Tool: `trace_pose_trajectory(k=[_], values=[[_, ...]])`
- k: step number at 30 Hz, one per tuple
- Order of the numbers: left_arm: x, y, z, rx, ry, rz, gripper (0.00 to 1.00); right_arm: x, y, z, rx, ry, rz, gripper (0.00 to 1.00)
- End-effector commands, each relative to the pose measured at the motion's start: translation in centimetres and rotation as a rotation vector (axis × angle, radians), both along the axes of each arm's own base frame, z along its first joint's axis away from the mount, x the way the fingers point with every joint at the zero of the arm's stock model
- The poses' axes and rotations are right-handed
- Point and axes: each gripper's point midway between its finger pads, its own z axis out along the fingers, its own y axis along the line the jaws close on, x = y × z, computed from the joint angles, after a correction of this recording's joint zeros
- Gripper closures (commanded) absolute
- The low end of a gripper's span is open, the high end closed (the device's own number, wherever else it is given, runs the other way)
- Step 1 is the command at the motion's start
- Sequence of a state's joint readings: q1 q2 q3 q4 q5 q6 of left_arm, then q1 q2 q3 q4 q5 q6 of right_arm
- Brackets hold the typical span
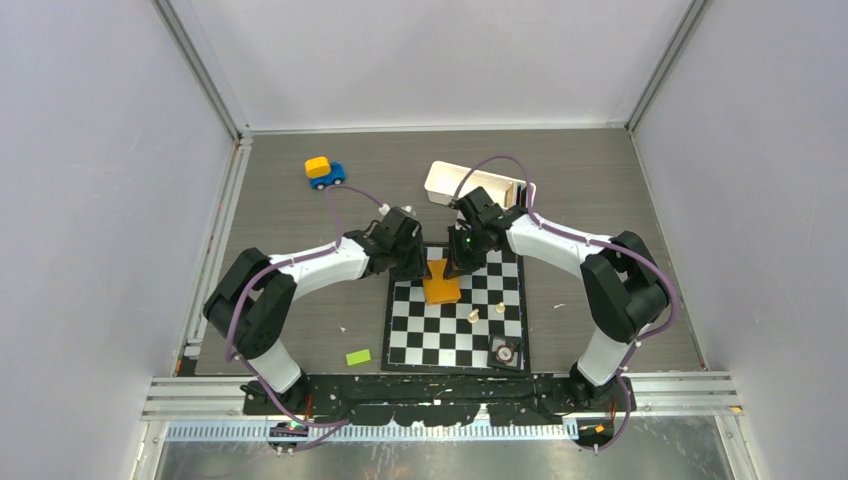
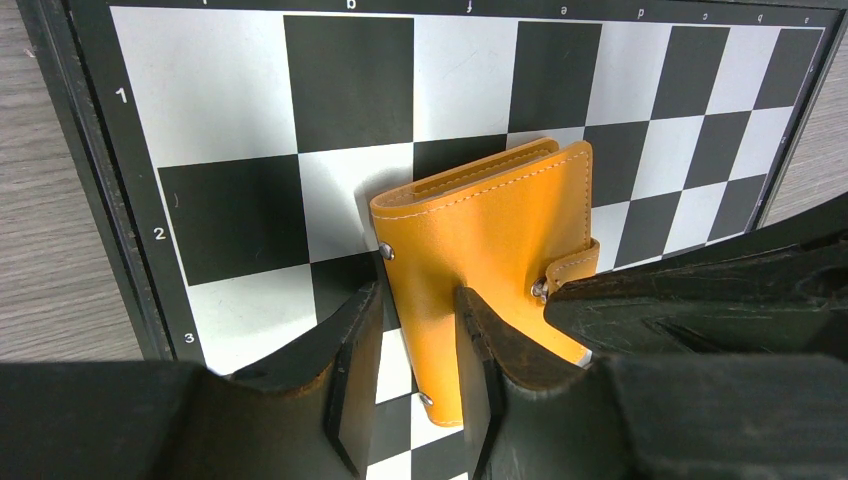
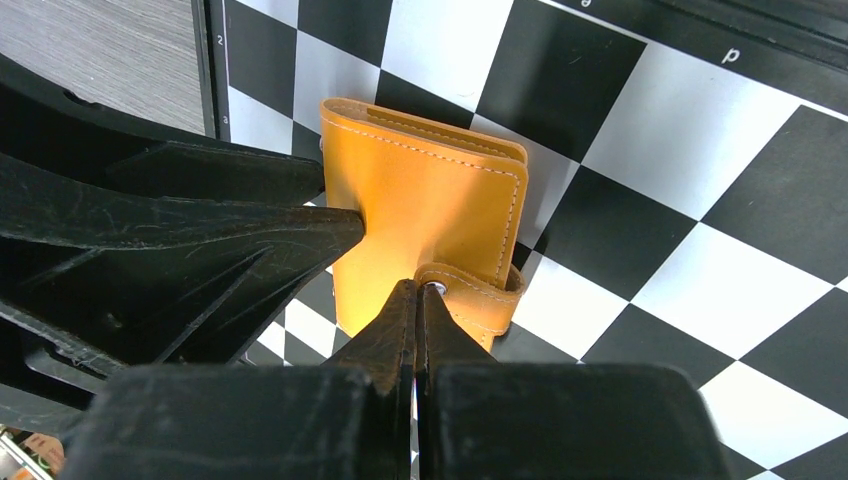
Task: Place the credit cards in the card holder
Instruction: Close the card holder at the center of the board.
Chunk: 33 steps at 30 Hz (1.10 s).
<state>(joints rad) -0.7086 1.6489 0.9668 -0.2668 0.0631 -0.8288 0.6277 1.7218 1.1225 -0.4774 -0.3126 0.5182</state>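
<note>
Grey wood-grain table (image 1: 300, 210), white walls on three sides; both arms reach in over the chessboard (image 1: 440, 345).

Right gripper (image 3: 418, 292): jaws fully clenched, pads flat together, tips touching the snap tab (image 3: 480, 295) of the card holder (image 3: 420, 200). We cannot tell whether any leather is pinched between them (the metal snap shows right at the tip line).

Left gripper (image 2: 418, 295): jaws partly apart, astride the holder's near corner. One finger (image 2: 350, 370) meets the holder's edge beside a small rivet (image 2: 385, 252); the other lies over the front face. We cannot tell whether they clamp it or only bracket it.

Card holder: orange, folded, with the tab wrapped round one edge, stitching along the border and a slot along its far end. It sits between the two grippers on the far half of the board, left of the board's centre. From the top view it looks tilted rather than flat, though we cannot be sure.

Further out on the board: two small pale chess pieces (image 1: 474, 316) right of centre, apart from the holder, and a dark round item (image 1: 505, 351) at the near right corner.

Off the board: a white tray (image 1: 440, 180) on the far side behind the right arm, a blue-and-yellow toy car (image 1: 324, 172) far left, a green block (image 1: 358, 357) near left.
</note>
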Motion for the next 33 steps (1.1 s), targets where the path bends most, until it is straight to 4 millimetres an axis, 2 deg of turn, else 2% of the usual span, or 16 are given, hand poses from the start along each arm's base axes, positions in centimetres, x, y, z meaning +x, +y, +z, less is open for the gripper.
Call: trace_pose_trajectory(k=[1,15,29,33], values=[[-0.5,0.3,0.3,0.016,-0.001,-0.018,0.66,-0.2,-0.1,-1.3,-0.018,0.016,-0.005,0.99],[-0.5,0.4,0.2,0.015,0.001,-0.015,0.66,-0.4,-1.3,-3.5,-0.116,0.019,-0.024,1.0],[-0.6,0.5,0.2,0.017,0.002,-0.013,0.66,-1.0,-3.1,-6.7,-0.239,0.046,-0.059,0.99],[-0.6,0.5,0.1,0.018,0.002,-0.013,0.66,-0.7,-3.0,-6.7,-0.237,0.045,-0.069,0.99]])
